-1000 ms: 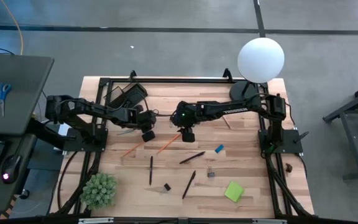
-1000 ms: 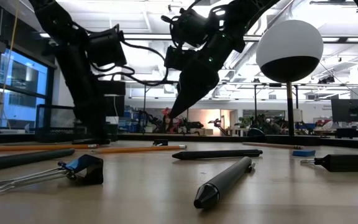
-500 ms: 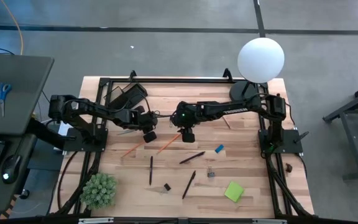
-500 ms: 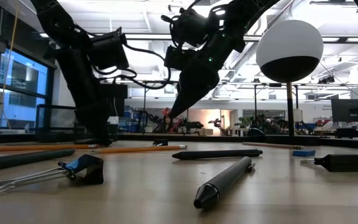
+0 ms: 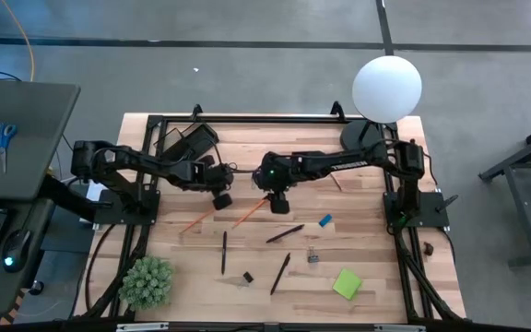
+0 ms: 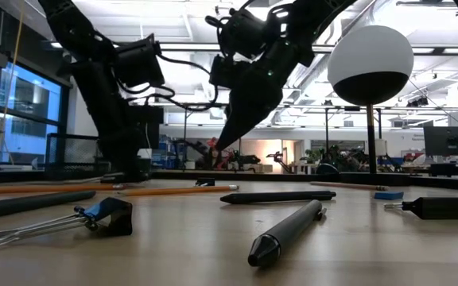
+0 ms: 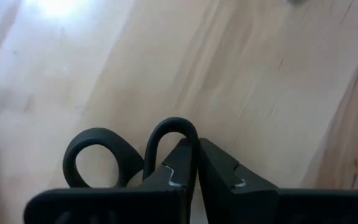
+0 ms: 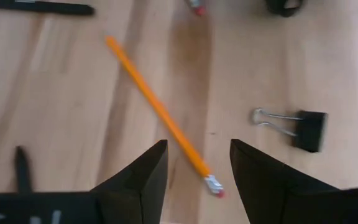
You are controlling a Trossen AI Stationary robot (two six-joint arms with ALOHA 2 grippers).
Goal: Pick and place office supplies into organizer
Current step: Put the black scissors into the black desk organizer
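My left gripper (image 5: pixel 220 197) is over the table's middle left, shut on small black-handled scissors (image 7: pixel 96 155), whose blades are hidden. My right gripper (image 5: pixel 277 199) hangs open over the table's centre, fingers pointing down. In the right wrist view its fingers (image 8: pixel 194 165) stand on either side of an orange pencil (image 8: pixel 160 115) lying flat, without touching it. A second orange pencil (image 5: pixel 192 221), black pens (image 5: pixel 285 233), binder clips (image 5: pixel 312 257), a blue eraser (image 5: pixel 324 220) and a green sticky-note pad (image 5: pixel 347 283) lie on the wood. The black organizer (image 5: pixel 188 141) sits at the far left. My left gripper pinches one black finger ring of the scissors (image 7: pixel 174 132) between its two shut fingers. That ring sticks out just past the fingertips, and the other ring (image 7: pixel 96 155) stands free beside them. The gripper hides the blades, and I cannot tell whether the scissors are clear of the table.
A lamp with a white globe (image 5: pixel 387 88) and round black base (image 5: pixel 361 136) stands at the far right. A green spiky plant (image 5: pixel 147 281) sits at the near left corner. A binder clip (image 8: pixel 304 129) lies close to the right gripper. Black frame rails (image 5: pixel 247 118) border the table.
My left arm has shifted a little toward the table's right, and its gripper has closed on the scissors. My right gripper has stayed open above the orange pencil.
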